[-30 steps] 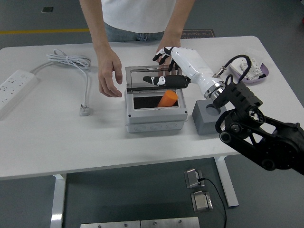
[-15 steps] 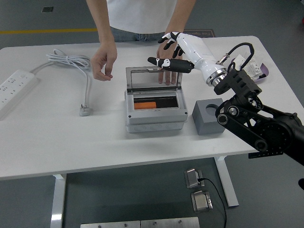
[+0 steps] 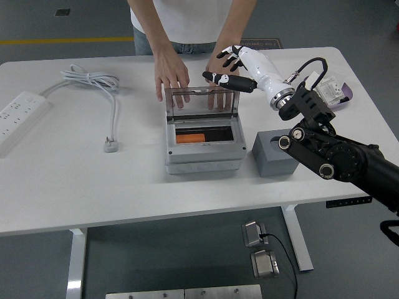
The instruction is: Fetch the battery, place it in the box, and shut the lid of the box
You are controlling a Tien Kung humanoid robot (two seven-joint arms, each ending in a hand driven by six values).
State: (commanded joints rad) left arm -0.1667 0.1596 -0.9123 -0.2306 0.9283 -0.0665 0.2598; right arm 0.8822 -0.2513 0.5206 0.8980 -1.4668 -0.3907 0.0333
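A grey plastic box (image 3: 203, 142) sits near the middle of the smooth white worktop (image 3: 75, 180), its clear, dark-tinted lid (image 3: 201, 101) standing upright at the back. Inside the rectangular opening the orange battery (image 3: 190, 138) lies flat on the left side. The right hand (image 3: 229, 66), white-shelled with black jointed fingers, hovers just above the lid's right end, fingers spread and holding nothing, the thumb pointing left along the lid's top edge. Behind the lid, a person at the far edge rests both bare hands (image 3: 171, 78) on the worktop, seen partly through the tinted panel. A grey block (image 3: 274, 152) with a round hole in its top stands just right of the box. Toward the left edge lie a white power strip (image 3: 20, 112) and its coiled white cable (image 3: 93, 81).
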